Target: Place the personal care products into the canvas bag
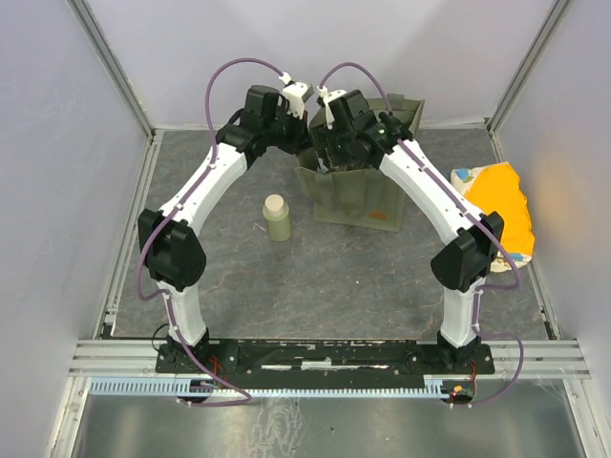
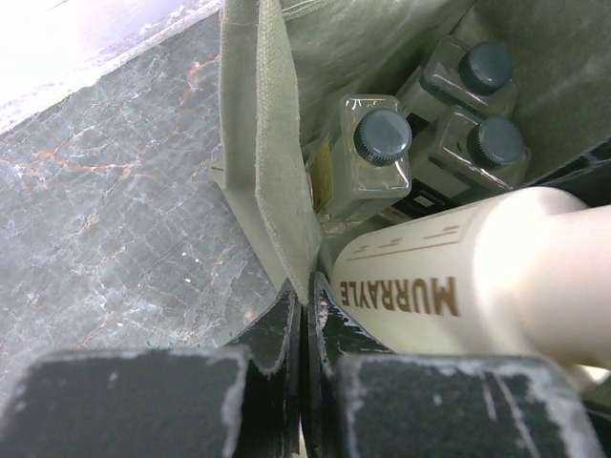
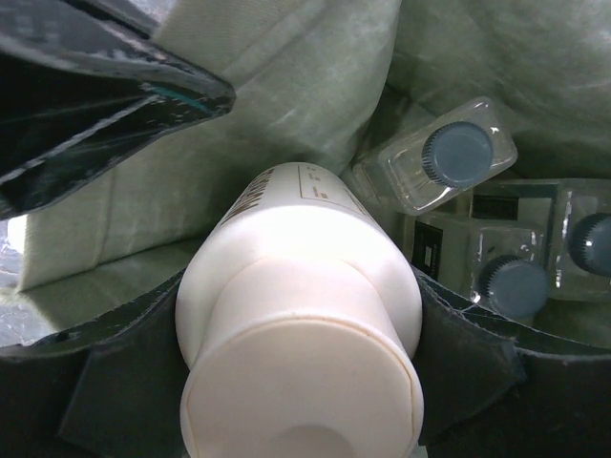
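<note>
Closest to my right wrist lens is the cream bottle [image 3: 298, 286], pale cap toward me. The right claw [image 3: 301, 377] grips it across the body, its dark fingers [image 3: 458, 353] spread wide on either side. Claw and bottle sit inside the mouth of the canvas bag [image 3: 286, 86], with green fabric around them. Just beyond this claw, deeper in the bag, I see three clear bottles [image 3: 458, 157] with dark caps, packed close together. The left claw [image 2: 305, 315] is pinched tight on the bag's upper edge, and the fabric strip runs out from between its closed tips. The cream bottle lies just to that claw's right. From above, the olive-green bottle [image 1: 277, 218] stands upright on the surface [image 1: 315, 277], outside the bag and nearer the left claw than the right. Well away from the right claw, on its outer side, an orange and cream packet [image 1: 501, 200] lies on the surface.
</note>
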{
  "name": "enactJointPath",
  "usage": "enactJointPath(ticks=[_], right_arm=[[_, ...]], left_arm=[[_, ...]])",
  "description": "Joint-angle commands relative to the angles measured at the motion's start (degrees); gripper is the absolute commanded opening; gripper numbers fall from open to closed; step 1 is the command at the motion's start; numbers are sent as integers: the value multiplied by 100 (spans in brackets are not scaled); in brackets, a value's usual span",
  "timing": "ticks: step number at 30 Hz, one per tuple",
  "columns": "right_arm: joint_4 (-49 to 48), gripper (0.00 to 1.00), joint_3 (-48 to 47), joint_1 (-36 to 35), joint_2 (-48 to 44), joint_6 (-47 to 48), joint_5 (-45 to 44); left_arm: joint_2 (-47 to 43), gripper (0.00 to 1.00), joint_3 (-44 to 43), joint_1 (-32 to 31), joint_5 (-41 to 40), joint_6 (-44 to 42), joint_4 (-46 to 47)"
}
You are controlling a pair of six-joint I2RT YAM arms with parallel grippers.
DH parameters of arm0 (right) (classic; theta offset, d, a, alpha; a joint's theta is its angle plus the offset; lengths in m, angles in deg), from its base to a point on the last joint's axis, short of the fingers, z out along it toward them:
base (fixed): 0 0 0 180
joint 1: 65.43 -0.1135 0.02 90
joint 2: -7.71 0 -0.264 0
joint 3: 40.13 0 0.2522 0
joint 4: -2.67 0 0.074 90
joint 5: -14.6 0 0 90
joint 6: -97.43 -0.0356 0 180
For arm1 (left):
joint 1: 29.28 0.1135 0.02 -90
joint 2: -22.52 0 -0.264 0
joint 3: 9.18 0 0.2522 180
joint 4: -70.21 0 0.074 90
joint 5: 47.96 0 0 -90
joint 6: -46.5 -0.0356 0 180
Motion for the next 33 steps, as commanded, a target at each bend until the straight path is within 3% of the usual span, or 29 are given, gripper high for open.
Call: enactJointPath(ticks=[1,12,27,29,33], right_arm=[[-661,0,65,108,20,-291,-117],[-762,0,428,380,427,-808,-189],[85,0,-399,399,1483,-1187,-341],[103,6,-379,400,1517,-1165,-324],[111,36,-378,400,1479,-1123,-235]], left_arm=[[-506,3,-476,65,-79,124,-99],[-482,3,-705,99,-288,207,-311],[-497,3,-761,107,-312,230,-319],[-489,3,-777,102,-304,238,-322],[-458,3,-786,100,-294,246,-325]])
